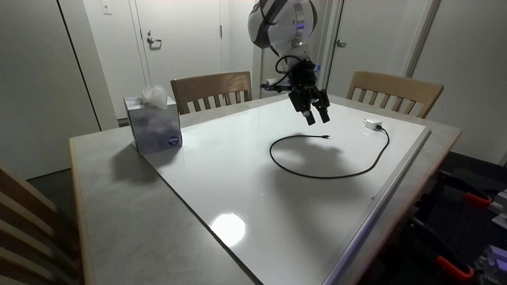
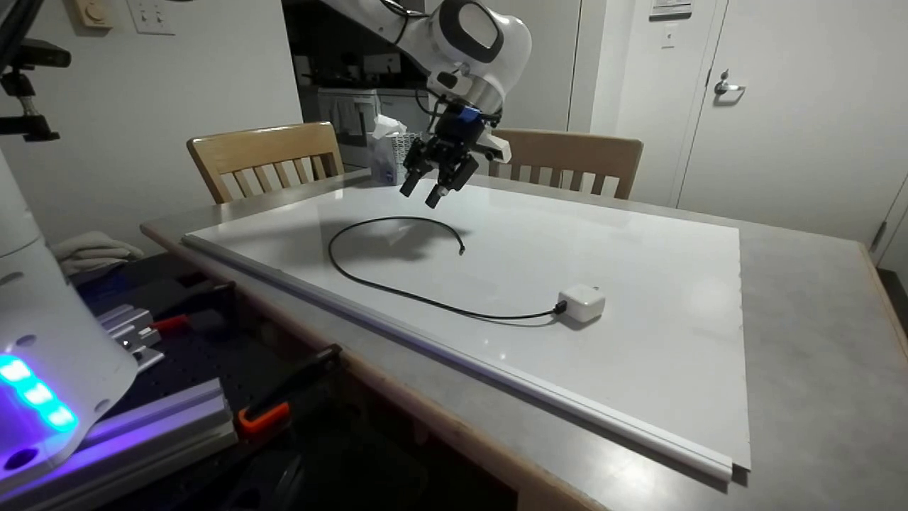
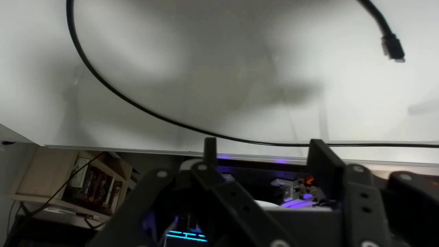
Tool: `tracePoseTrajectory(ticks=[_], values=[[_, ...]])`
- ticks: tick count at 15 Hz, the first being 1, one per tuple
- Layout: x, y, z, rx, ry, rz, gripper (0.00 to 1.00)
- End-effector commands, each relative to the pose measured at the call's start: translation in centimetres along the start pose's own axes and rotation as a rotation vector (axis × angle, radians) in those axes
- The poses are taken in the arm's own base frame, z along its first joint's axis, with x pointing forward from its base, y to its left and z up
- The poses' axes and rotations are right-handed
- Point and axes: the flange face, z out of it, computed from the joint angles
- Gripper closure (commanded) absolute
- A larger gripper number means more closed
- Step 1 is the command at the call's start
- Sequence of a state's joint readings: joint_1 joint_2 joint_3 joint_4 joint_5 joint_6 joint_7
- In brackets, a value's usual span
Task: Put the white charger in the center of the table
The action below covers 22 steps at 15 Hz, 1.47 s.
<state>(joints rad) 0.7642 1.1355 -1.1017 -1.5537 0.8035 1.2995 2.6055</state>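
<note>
In an exterior view, the white charger (image 1: 373, 124) is lying on the glossy white panel (image 1: 214, 166) of the table (image 1: 166, 237), off the middle, toward two o'clock. Its black cord (image 1: 323, 177) is sweeping clockwise from it through four, six and nine o'clock in an open loop, ending in a small connector (image 1: 325, 137) near twelve. The gripper (image 1: 317, 118) is hanging over the panel at the charger's nine o'clock, well apart from it and slanting downward. In the wrist view, where the gripper is reaching in from six o'clock, its fingers (image 3: 324, 168) are standing wide apart, with the panel's edge showing between them; the cord is curving across the panel, the connector is lying toward two o'clock, and a wooden bookcase (image 3: 48, 171) is showing at eight. In an exterior view, a tissue box (image 1: 155, 126) is standing upright at the panel's corner toward ten o'clock, white tissue (image 1: 155, 96) poking from its top, while a slat-back chair (image 1: 214, 85) is standing past the table at eleven. In an exterior view, the arm's white base (image 2: 64, 312) is standing between eight and nine o'clock, its lights (image 2: 35, 390) glowing blue.
</note>
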Motion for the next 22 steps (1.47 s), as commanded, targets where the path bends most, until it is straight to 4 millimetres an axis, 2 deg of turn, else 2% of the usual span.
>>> tracePoseTrajectory(ticks=[1, 2, 3, 7, 8, 11, 12, 15, 21, 22], values=[[0.4, 0.6, 0.6, -0.012, 0.068, 0.037, 0.02], [0.3, 0.9, 0.7, 0.004, 0.103, 0.017, 0.00], [0.6, 1.1, 0.3, 0.036, 0.131, -0.105, 0.00], [1.4, 0.5, -0.3, 0.126, 0.136, -0.314, 0.00], [0.5, 1.2, 0.7, 0.157, 0.157, -0.217, 0.00], [1.1, 0.9, -0.7, 0.145, 0.144, -0.278, 0.00], [0.8, 2.0, -0.5, 0.154, 0.127, -0.297, 0.00], [0.4, 2.8, -0.2, 0.227, 0.132, -0.444, 0.00], [0.8, 0.0, -1.8, 0.467, 0.156, -0.748, 0.00], [-0.1, 0.9, -1.5, 0.444, 0.181, -0.651, 0.00]])
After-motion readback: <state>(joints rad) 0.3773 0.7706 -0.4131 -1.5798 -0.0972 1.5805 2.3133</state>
